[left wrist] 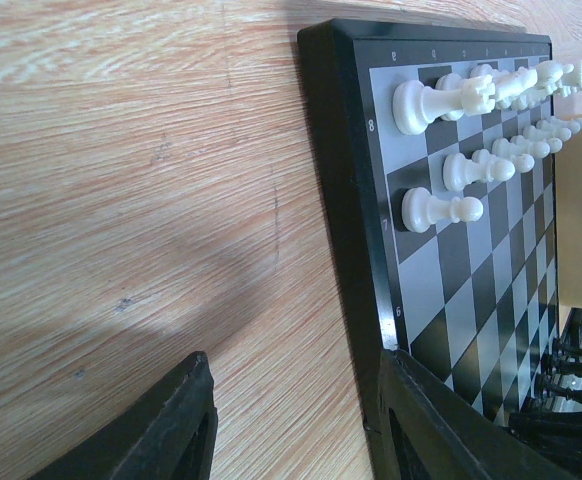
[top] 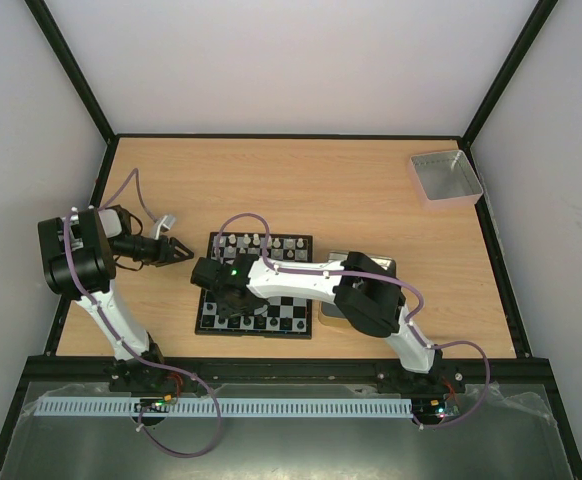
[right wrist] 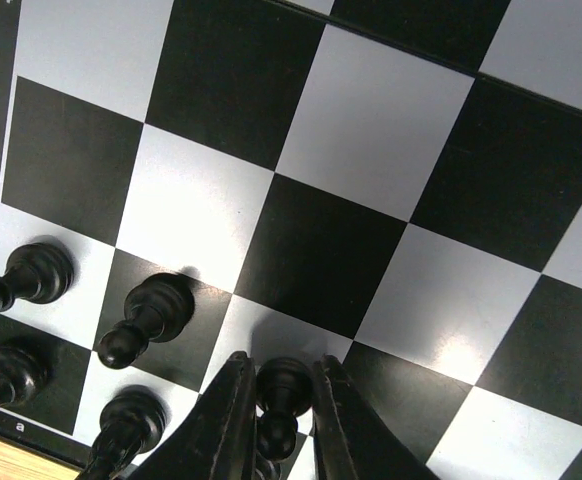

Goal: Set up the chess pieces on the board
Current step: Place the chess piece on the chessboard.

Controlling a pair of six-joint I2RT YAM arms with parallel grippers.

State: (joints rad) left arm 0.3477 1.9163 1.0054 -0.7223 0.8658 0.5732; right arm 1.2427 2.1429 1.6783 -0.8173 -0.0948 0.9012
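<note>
Left claw [left wrist: 293,390]: hovers low over the wooden table [top: 371,200], just beside the left edge of the chessboard [left wrist: 336,200]. Its 2 fingers stand apart with nothing between them.

Chessboard: we see it near the middle of the table, in front of the 2 arm bases. The white pieces [top: 256,242] stand in 2 rows along its far edge. The black pieces [top: 271,322] stand along its near edge, partly hidden by the right arm.

Right claw [right wrist: 282,362]: low over the near left corner of the board, with its 2 fingers close on either side of a black pawn [right wrist: 283,385]. We cannot tell whether they press the pawn or only flank it. This pawn stands upright on a light square in the row marked 2. To its left 2 more black pawns [right wrist: 151,315] stand in the same row.

Metal tin [top: 383,264]: just right of the board, mostly under the right arm.

Grey square tray [top: 445,178]: at the far right corner, well apart from the board.
</note>
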